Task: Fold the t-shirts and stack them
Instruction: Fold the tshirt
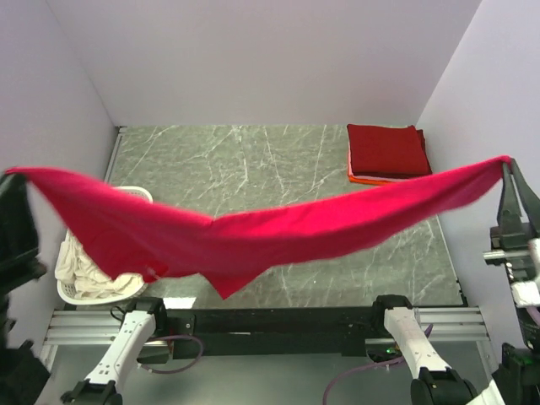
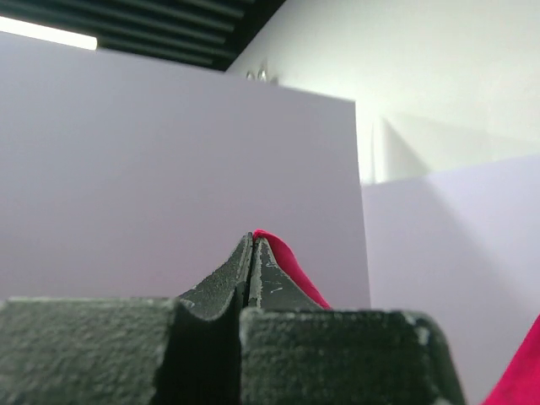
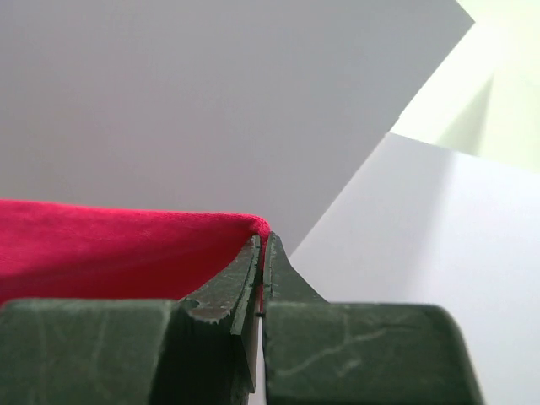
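Wrist views: left end effector [image 2: 252, 243], right end effector [image 3: 262, 243] clamp crimson t-shirt [image 1: 278, 236].

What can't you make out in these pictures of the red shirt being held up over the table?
1. Top view: the crimson shirt covers the middle of the basket, so its contents are mostly hidden.
2. Top view: the maroon shirt covers the orange shirt except one edge.
3. Wrist views: the left gripper and right gripper show only pinched cloth and walls; the table is out of frame.
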Robot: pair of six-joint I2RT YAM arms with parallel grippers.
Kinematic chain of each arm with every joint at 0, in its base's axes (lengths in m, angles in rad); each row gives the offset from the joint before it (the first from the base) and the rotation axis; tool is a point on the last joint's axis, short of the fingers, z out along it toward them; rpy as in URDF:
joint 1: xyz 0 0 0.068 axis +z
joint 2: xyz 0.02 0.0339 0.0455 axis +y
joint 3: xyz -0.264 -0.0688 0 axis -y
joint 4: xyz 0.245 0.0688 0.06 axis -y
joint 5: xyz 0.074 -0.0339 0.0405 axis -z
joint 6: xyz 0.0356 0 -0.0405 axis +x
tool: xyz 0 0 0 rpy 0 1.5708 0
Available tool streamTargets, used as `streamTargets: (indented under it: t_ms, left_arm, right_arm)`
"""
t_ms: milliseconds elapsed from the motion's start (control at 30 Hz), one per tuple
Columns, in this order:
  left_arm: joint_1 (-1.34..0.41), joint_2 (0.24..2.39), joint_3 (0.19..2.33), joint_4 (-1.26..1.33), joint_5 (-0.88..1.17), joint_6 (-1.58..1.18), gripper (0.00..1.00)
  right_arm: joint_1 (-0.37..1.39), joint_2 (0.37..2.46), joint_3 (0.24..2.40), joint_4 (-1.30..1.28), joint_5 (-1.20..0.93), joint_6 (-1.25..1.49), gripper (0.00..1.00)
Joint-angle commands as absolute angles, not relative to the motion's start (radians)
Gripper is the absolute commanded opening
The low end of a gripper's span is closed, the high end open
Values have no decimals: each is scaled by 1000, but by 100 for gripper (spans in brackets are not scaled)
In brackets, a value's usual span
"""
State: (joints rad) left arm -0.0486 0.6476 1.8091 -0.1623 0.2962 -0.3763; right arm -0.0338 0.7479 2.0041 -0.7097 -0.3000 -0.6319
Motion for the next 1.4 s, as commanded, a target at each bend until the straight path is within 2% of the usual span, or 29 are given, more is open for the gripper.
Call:
streamTargets:
  t_ms: [0,100,233,467,633,767,967,1067,1200,1367]
  left_arm:
    - [-90,730,1868,-189,229,-333,0]
    - [-100,742,1839,-190,203,-308,0]
    - [-100,738,1725,-152,183,-287,0]
    - [-100,696,1254,-25,123,-284,0]
    - [-98,828,1014,81,41,-281,0]
    - [-83,1094,968,150,29,-320,0]
    - [-35,1441,1075,198,9,-337,0]
    - [-14,1566,1156,189,34,-341,0]
    - [-3,1654,1241,164,63,-324,0]
    - [-3,1616,1224,164,129,-299,0]
  right_arm:
    - [-41,805,2014,-769,-221,-607,0]
    - [-41,816,1974,-736,-212,-611,0]
    - [-41,821,1771,-645,-216,-609,0]
    - [-41,874,1334,-386,-330,-577,0]
    - [-41,1032,1126,-206,-419,-554,0]
    - [-40,1300,1106,-124,-463,-563,0]
    - [-29,1710,1322,-150,-427,-600,0]
    - [-29,1837,1434,-161,-405,-600,0]
    - [-26,1913,1522,-167,-390,-603,0]
    - [-28,1893,1479,-152,-402,-626,0]
